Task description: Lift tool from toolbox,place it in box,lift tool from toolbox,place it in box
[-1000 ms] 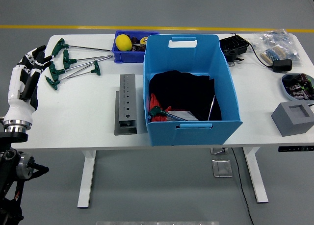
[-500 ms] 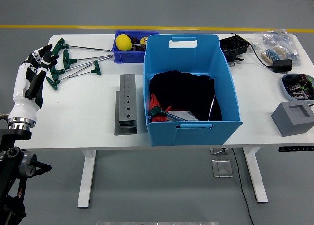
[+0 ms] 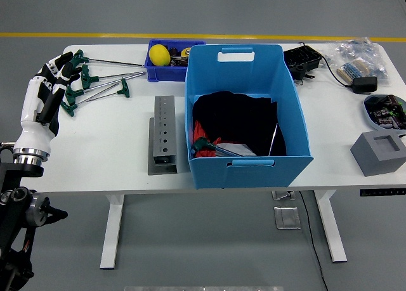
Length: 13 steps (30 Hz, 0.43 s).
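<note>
Reaching arm: the left hand (image 3: 51,82) is held over the left end of the white surface (image 3: 101,145), with the white-shelled forearm rising from the lower left corner of the view.
Hand state: the fingers (image 3: 61,64) are stretched out and relaxed, and nothing is held in them; the fingertips are seen just beside the green handles of the nearest tools.
Right arm: no part of it is shown.
T-handle tools (image 3: 95,82): five green-handled keys are laid flat on the surface at its far left, with most of the handles gathered at the left and their thin metal shafts run out to the right.
Long axes: the rear key (image 3: 104,63) is laid almost level, its shaft pointed at the small blue bin (image 3: 166,66); the keys in front of it are tilted, so that their shafts rise toward the upper right and cross near their tips.
Blue box (image 3: 247,113): it is set upright at the middle of the surface, open at the top, with dark cloth inside.
Tool in box (image 3: 212,147): a green-handled tool is seen lying on the box floor at the near left, its shaft pointed to the right.
Grey drilled block (image 3: 163,135): it is stood just beside the box's left wall, its long axis run from far to near.
Far right: a grey foam block (image 3: 380,153) is placed well apart from the tools.
</note>
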Tool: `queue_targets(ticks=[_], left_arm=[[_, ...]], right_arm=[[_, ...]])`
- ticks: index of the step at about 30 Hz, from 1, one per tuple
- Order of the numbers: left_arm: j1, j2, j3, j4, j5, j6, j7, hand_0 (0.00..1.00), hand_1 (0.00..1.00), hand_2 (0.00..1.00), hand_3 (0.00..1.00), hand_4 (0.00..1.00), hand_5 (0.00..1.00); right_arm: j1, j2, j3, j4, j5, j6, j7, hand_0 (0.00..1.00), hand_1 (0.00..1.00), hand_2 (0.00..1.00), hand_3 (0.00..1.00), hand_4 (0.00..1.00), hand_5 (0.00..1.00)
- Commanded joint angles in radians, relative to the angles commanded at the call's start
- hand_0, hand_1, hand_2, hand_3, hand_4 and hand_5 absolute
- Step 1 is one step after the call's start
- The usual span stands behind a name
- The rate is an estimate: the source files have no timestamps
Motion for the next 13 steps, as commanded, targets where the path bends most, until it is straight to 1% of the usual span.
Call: queue_targets(ticks=[1, 2, 5, 7, 8, 9, 13], left_arm=[[-0.001, 0.002, 0.002, 0.0, 0.002, 0.0, 0.0, 0.77, 0.76, 0.884, 0.803, 0.833, 0.719], [-0.003, 0.004, 0.004, 0.001, 0.005, 0.0, 0.0, 0.769, 0.757, 0.884, 0.804, 0.835, 0.717], [-0.006, 0.012, 0.009, 0.002, 0.009, -0.001, -0.001, 0.769, 0.757, 0.884, 0.804, 0.835, 0.717], [-0.008, 0.017, 0.011, 0.001, 0.012, -0.002, 0.0, 0.769, 0.757, 0.884, 0.804, 0.835, 0.717], [-0.009, 0.018, 0.011, -0.001, 0.015, -0.003, 0.001, 0.769, 0.757, 0.889, 0.803, 0.834, 0.712], [-0.01, 0.019, 0.01, -0.002, 0.018, -0.002, 0.0, 0.769, 0.757, 0.889, 0.803, 0.834, 0.712], [-0.015, 0.024, 0.008, -0.012, 0.019, 0.007, -0.001, 0.769, 0.757, 0.889, 0.803, 0.834, 0.712]], right_arm=[[0.002, -0.001, -0.013, 0.0, 0.017, 0.007, 0.005, 0.673, 0.655, 0.731, 0.58, 0.841, 0.689], [0.005, -0.003, -0.04, 0.0, 0.05, 0.018, 0.015, 0.686, 0.687, 0.749, 0.616, 0.865, 0.684], [0.014, -0.006, -0.08, 0.0, 0.113, 0.038, 0.031, 0.686, 0.687, 0.749, 0.616, 0.865, 0.684], [0.02, -0.005, -0.075, 0.0, 0.113, 0.042, 0.033, 0.686, 0.687, 0.749, 0.616, 0.865, 0.684], [0.024, -0.006, -0.082, 0.0, 0.117, 0.043, 0.037, 0.693, 0.711, 0.768, 0.651, 0.879, 0.687], [0.027, -0.007, -0.088, 0.0, 0.119, 0.044, 0.039, 0.693, 0.711, 0.768, 0.651, 0.879, 0.687], [0.047, -0.012, -0.151, 0.0, 0.159, 0.048, 0.049, 0.693, 0.711, 0.768, 0.651, 0.879, 0.687]])
